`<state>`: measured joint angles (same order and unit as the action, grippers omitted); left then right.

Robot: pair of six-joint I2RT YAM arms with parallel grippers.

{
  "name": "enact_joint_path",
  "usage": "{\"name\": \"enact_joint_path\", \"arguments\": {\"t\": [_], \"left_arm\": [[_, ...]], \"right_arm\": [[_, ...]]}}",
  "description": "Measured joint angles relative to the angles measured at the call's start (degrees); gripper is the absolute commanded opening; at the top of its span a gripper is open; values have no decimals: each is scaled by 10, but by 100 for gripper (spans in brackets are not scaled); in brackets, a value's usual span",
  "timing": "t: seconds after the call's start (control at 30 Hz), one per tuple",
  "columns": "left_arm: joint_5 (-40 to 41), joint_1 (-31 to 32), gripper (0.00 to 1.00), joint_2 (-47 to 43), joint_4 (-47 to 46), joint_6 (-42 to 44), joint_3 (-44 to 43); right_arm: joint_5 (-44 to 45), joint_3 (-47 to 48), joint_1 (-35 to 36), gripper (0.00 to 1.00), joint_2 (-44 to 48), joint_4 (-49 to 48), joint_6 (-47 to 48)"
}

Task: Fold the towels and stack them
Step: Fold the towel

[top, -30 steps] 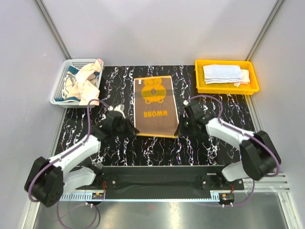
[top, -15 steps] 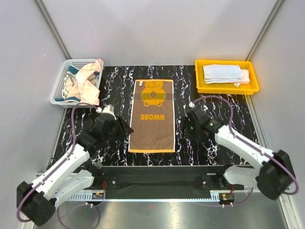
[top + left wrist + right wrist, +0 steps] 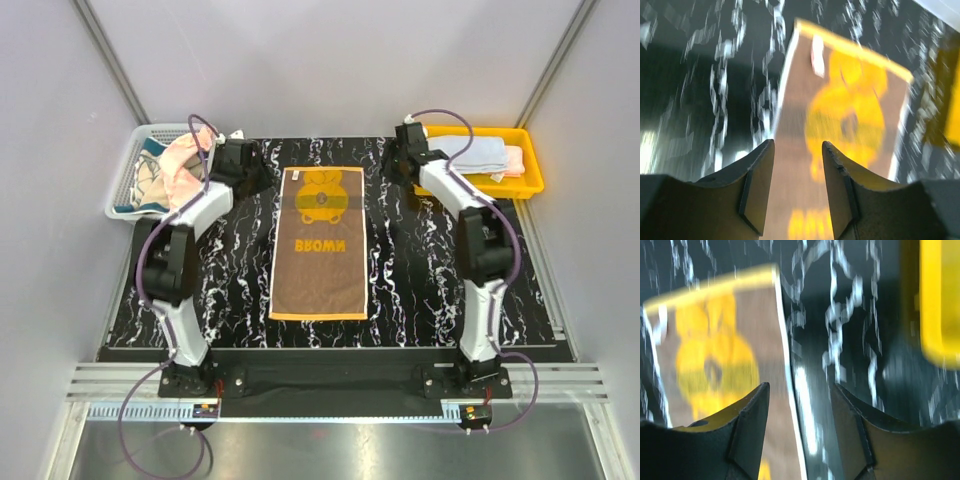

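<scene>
The brown towel (image 3: 320,245) with orange border, yellow bear and "BROWN" lettering lies spread flat in the middle of the black marbled table. My left gripper (image 3: 260,180) hovers open by its far left corner; in the left wrist view the gripper (image 3: 797,145) holds nothing and the towel (image 3: 840,115) shows blurred below. My right gripper (image 3: 393,170) is open by the far right corner; in the right wrist view the gripper (image 3: 800,387) straddles the towel's (image 3: 715,355) right edge from above, empty. More towels: a pink one (image 3: 185,165) in the basket, folded pale ones (image 3: 465,152) in the tray.
A white mesh basket (image 3: 125,180) stands at the back left, close behind my left arm. A yellow tray (image 3: 478,188) stands at the back right, its wall (image 3: 940,300) just right of my right gripper. Grey walls close in the table.
Both grippers let go of the brown towel's near corners, opened, and swung up to its far corners. The towel now lies stretched out flat.
</scene>
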<state>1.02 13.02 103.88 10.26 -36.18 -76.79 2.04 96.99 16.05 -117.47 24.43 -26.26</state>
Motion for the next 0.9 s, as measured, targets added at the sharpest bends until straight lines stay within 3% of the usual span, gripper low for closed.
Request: {"name": "enact_joint_path", "arguments": {"t": [0.17, 0.4, 0.67, 0.9], "left_arm": [[-29, -20, 51, 227, 5, 50, -233], [-86, -45, 54, 381, 50, 64, -400], [-129, -61, 54, 435, 77, 50, -485], [-144, -56, 51, 448, 85, 31, -505]], "right_arm": [[-2, 158, -9, 59, -147, -19, 21], [-26, 327, -7, 58, -297, -8, 27], [-25, 387, -6, 58, -341, 22, 28], [4, 416, 12, 58, -355, 54, 36]]}}
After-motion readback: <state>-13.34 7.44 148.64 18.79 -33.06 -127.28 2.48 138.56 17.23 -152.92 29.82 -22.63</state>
